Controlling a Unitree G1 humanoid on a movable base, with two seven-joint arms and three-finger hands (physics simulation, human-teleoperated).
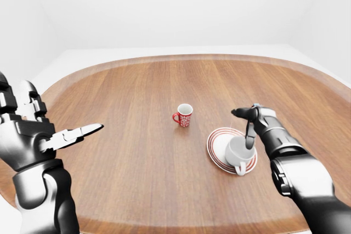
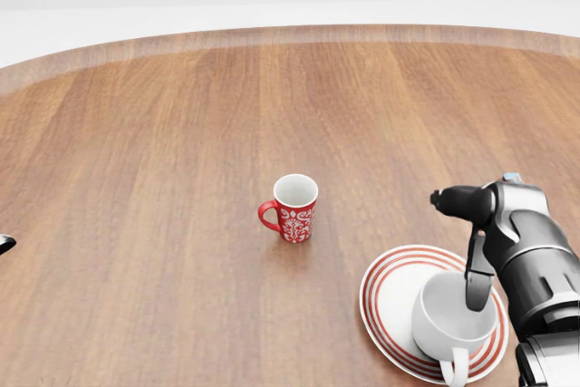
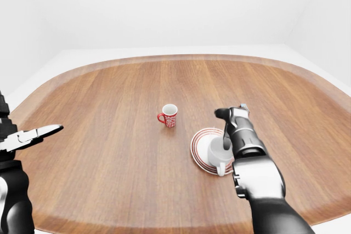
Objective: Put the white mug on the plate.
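The white mug stands upright on the red-ringed plate at the lower right of the head view, its handle pointing toward the bottom edge. My right hand hovers open just above it. One finger stretches left, and another hangs down over the mug's rim without closing round it. At the left of the left-eye view my left hand is held up open and holds nothing.
A red patterned mug stands left of and above the plate in the head view. A small box shows only as a sliver behind my right hand. The wooden table has a rounded rim.
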